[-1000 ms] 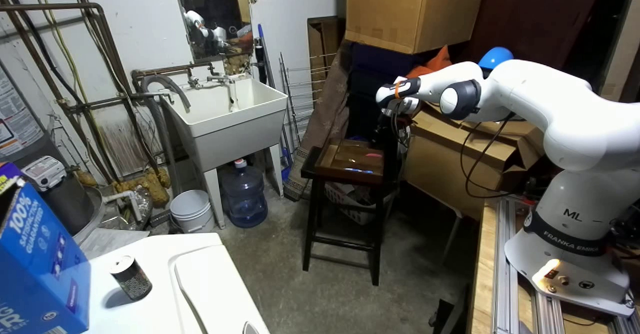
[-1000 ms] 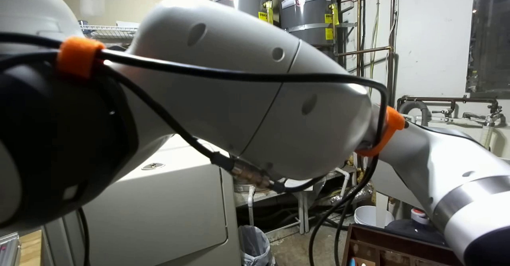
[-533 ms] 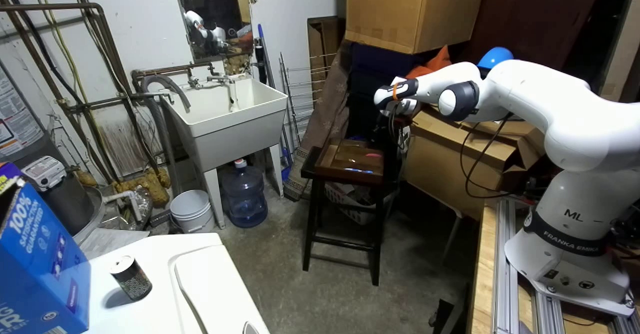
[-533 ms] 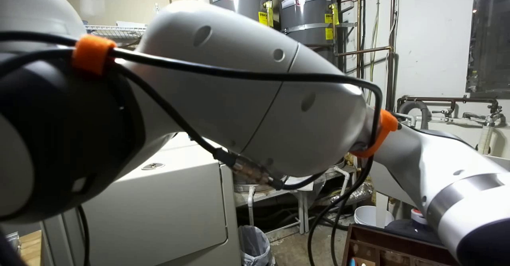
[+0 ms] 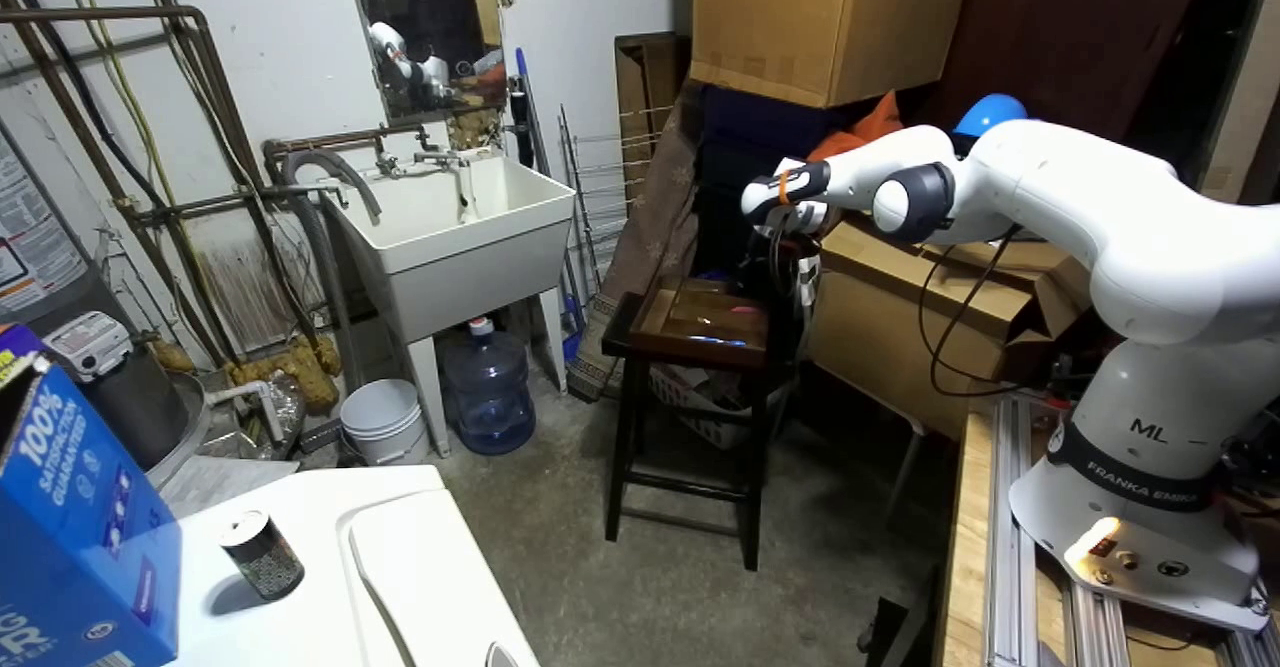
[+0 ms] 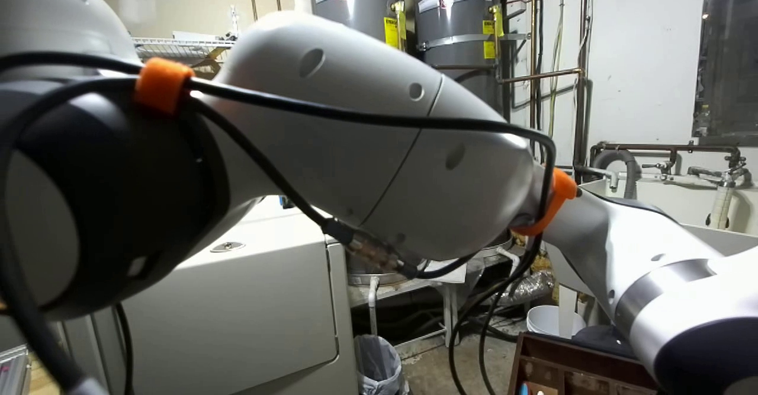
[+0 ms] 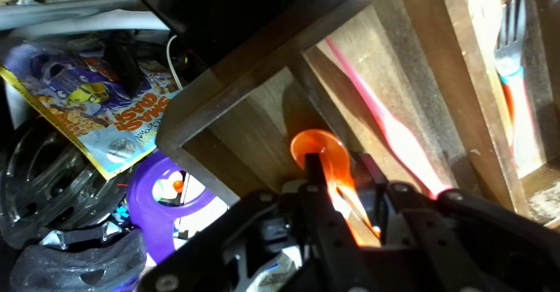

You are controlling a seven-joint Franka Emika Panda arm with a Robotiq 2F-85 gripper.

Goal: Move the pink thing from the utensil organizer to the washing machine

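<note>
In the organizer (image 7: pixel 236 93), the pink thing (image 7: pixel 396 134) is being walled off from an orange utensil (image 7: pixel 334 156) straddled by the gripper (image 7: pixel 341 165); whether that is being gripped cannot be told. Well apart from the organizer, a can (image 5: pixel 262 557) and box (image 5: pixel 90 527) are being borne by the washer (image 5: pixel 445 567).

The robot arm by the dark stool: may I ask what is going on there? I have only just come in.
The robot arm has its hand, partly open, at the utensil organizer on the stool. What looks like an orange spoon is right at it; whether they touch, I cannot tell. The pink thing, meant for the washing machine, lies in the next compartment, not yet moved. A can and a blue box are on that machine.
</note>
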